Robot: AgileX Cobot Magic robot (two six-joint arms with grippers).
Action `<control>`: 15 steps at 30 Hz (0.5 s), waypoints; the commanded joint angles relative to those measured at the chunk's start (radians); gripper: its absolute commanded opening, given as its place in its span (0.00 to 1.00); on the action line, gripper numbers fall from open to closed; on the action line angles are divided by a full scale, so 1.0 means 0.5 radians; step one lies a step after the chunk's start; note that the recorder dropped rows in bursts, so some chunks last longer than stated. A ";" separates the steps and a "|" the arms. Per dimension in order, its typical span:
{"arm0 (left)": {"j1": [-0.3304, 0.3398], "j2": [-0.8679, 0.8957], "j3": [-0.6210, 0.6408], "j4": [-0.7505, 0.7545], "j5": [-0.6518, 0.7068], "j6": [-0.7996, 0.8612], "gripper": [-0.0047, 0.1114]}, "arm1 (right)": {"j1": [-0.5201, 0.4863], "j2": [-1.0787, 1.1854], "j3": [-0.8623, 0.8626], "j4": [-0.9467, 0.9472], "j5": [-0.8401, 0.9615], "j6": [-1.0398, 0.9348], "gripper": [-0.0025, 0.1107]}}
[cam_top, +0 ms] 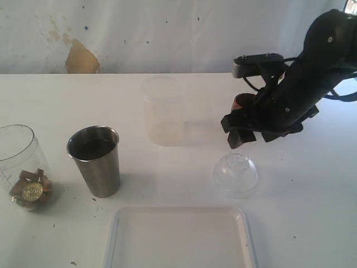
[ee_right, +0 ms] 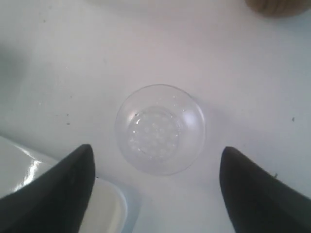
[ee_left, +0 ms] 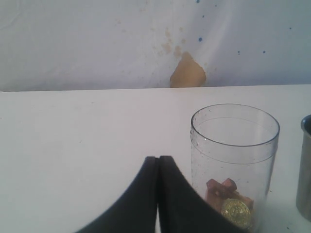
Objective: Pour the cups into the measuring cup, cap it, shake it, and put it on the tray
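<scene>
1. My right arm (cam_top: pixel 301 84) comes in from the far right of the bench (cam_top: pixel 312 223). It bends down at the wrist, so my right end effector (ee_right: pixel 155 149) faces the surface.
2. Its jaws stand wide apart and hold nothing. The clear domed lid (ee_right: pixel 160 128) lies on the bench below, between the two fingers and clear of both.
3. The wooden cup (cam_top: pixel 242 101) shows only partly, behind that arm. A frosted cup (cam_top: pixel 162 111) stands farther left.
4. My left end effector (ee_left: pixel 158 194) is closed, its fingers pressed together on nothing. It is held low, looking across the bench, near the measuring cup (ee_left: pixel 233 155).
5. The measuring cup stands upright and uncapped at the left edge of the exterior view. Brown pieces and a gold coin lie in its bottom.
6. The steel tumbler (cam_top: pixel 95 159) stands upright near it.
7. The white tray (cam_top: pixel 178 240) lies at the near edge, one corner near the lid.
</scene>
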 commanded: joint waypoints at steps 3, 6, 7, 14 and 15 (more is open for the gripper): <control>-0.002 -0.011 0.009 -0.019 -0.027 -0.004 0.04 | 0.027 0.182 0.000 0.070 0.036 -0.075 0.61; -0.002 -0.011 0.009 -0.019 -0.027 -0.004 0.04 | 0.055 0.257 0.000 0.079 -0.027 -0.080 0.61; -0.002 -0.011 0.009 -0.019 -0.027 -0.004 0.04 | 0.059 0.278 0.000 0.075 -0.060 -0.080 0.61; -0.002 -0.011 0.009 -0.019 -0.027 -0.004 0.04 | 0.064 0.352 0.000 -0.014 -0.186 -0.080 0.56; -0.002 -0.011 0.009 -0.019 -0.027 -0.004 0.04 | 0.064 0.365 0.000 -0.019 -0.199 -0.080 0.56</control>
